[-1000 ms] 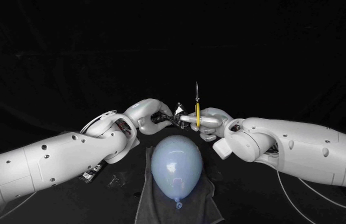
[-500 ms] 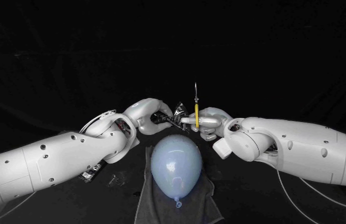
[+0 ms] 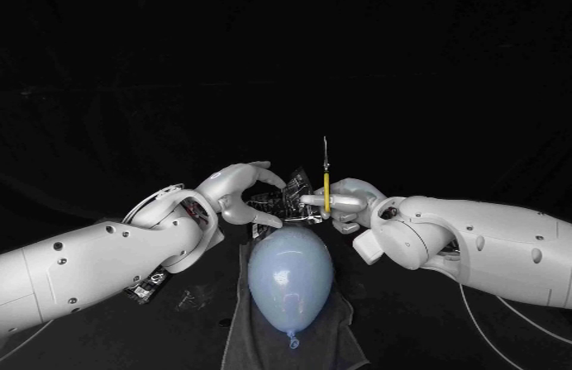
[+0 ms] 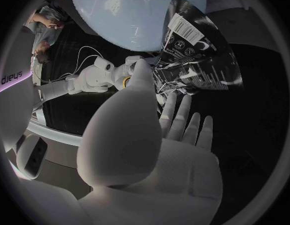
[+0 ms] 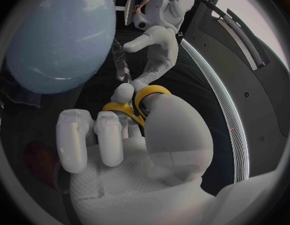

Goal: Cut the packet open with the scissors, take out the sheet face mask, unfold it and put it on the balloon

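Observation:
My right hand grips the yellow-handled scissors with the blades pointing up; the yellow loops sit round its fingers. The black, shiny packet hangs just left of the scissors, above the balloon's far end. My left hand is beside the packet with its fingers spread. Its straight fingertips reach the crumpled edge of the packet, and I cannot tell what holds the packet up. The pale blue balloon lies on a dark cloth, knot toward me.
A small dark object lies on the table under my left forearm. A thin white cable trails below my right arm. Both forearms flank the balloon closely.
My left hand has let go its pinch and spread its fingers, drawing back a little from the packet. The scissors have sunk slightly. The balloon has not moved.

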You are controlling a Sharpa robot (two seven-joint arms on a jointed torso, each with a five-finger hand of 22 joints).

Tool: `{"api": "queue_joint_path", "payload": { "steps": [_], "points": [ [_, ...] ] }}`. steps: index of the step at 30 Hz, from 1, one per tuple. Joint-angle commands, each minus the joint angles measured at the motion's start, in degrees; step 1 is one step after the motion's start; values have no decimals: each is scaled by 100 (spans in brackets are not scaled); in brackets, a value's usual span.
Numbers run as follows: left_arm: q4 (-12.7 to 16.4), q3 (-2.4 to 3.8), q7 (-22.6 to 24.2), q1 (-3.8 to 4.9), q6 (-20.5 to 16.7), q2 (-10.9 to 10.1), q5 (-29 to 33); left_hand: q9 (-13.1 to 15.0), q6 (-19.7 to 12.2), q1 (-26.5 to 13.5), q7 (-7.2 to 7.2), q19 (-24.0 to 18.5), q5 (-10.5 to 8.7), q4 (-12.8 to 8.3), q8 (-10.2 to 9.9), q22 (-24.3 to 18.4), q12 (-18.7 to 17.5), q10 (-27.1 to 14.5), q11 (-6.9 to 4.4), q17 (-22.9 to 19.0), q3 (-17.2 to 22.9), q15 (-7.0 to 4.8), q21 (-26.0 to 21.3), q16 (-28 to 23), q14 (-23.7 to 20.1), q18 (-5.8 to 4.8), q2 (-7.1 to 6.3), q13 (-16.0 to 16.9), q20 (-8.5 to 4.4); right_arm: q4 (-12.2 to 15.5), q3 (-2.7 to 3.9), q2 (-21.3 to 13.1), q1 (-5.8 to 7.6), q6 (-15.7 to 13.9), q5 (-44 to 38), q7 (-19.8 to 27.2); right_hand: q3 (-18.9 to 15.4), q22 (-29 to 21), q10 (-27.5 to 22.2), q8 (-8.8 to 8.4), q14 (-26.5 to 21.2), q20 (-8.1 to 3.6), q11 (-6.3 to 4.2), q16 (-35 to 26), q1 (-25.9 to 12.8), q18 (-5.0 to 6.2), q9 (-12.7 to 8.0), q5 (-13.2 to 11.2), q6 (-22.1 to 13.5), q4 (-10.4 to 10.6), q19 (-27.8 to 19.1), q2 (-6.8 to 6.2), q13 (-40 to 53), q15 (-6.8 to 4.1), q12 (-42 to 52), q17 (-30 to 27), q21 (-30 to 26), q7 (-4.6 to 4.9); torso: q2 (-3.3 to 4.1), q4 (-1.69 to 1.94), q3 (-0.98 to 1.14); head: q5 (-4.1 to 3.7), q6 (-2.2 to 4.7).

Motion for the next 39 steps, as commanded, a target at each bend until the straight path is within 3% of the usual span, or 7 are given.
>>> {"api": "queue_joint_path", "payload": {
  "steps": [1, 13, 20, 23, 29, 32, 39],
  "points": [
    [-1, 7, 182, 11, 52, -45, 182, -34, -132, -24, -51, -30, 12, 3, -57, -1, -27, -229, -23, -8, -165, 14, -28, -16, -44, -78, -60, -14, -4, 28, 7, -31, 1, -75, -93, 118, 1167, 1383, 1270, 16, 605, -42, 130, 24, 37, -31, 3, -24, 25, -915, 426, 92, 1940, -48, 5733, 1505, 19, 1, 2, -5, 1, -3, -14],
    [-68, 76, 211, 10, 493, -324, 1207, -165, -662, -111, -58, -3, 13, 4, -245, 8, -33, -683, -39, 13, -358, 96, -15, 16, 46, -67, -92, -26, -12, 75, 7, -145, -1, -96, -187, 133, 1203, 1387, 1270, 44, 605, -46, 120, 24, 14, -34, 17, -31, 43, -957, 431, 85, 1940, -55, 5733, 1505, 31, -11, 0, -1, 5, 32, -24],
    [-447, 99, 234, 20, 783, -318, 2962, -124, -523, -219, 514, 1865, 28, 6, -196, 361, 113, -25, 96, 373, -64, -21, 848, 473, 1669, 119, -35, 32, -52, 159, 8, -221, -16, 51, -289, 233, 1230, 1388, 1270, 59, 605, -50, 113, 24, 6, -34, 25, -34, 51, -987, 432, 84, 1940, -59, 5733, 1505, 33, -18, -7, 0, 2, 57, -19],
    [-735, 101, 292, 35, 959, -182, 3529, -76, -364, -285, 730, 2865, 13, -7, -133, 543, 325, 539, -122, 619, 350, -268, 1338, 922, 2766, 466, 277, 84, -115, 228, 9, -251, -28, 146, -341, 301, 1241, 1387, 1270, 63, 605, -52, 111, 24, 4, -34, 28, -33, 53, -998, 432, 86, 1940, -61, 5733, 1505, 32, -20, -3, 5, -1, 72, -12],
    [-1305, 102, 169, 88, 1511, 146, 4234, -73, -392, -342, 591, 2636, 8, -9, -136, 411, 313, 665, -131, 636, 359, -282, 1133, 922, 2830, 423, 326, 34, -53, 343, 11, -268, -38, 234, -412, 410, 1255, 1388, 1270, 67, 605, -53, 110, 24, 2, -34, 30, -34, 52, -1009, 433, 90, 1940, -63, 5733, 1505, 34, -20, 7, -8, 3, 91, 3],
    [-1505, 94, -129, 106, 1935, 259, 4611, -269, -1175, -474, 318, 2594, 40, 6, -393, 361, 100, 311, 38, 567, -278, -143, 1071, 728, 2515, 398, 64, 1, -54, 390, 14, -284, -41, 236, -441, 450, 1255, 1388, 1270, 67, 605, -53, 110, 24, 2, -34, 30, -34, 52, -1009, 433, 90, 1940, -63, 5733, 1505, 34, -20, 7, -8, 9, 98, 1],
    [-1749, 14, -857, 118, 2537, 408, 5580, -406, -1767, -958, 365, 3080, 69, 14, -571, 365, 41, -58, 88, 553, -502, -124, 1209, 671, 2451, 568, -82, 27, -58, 456, 31, -324, -42, 196, -479, 533, 1265, 1388, 1270, 70, 605, -55, 110, 24, -2, -34, 32, -37, 51, -1019, 432, 92, 1940, -64, 5733, 1505, 34, -20, -2, 1, 11, 117, -47]
  ]
}}
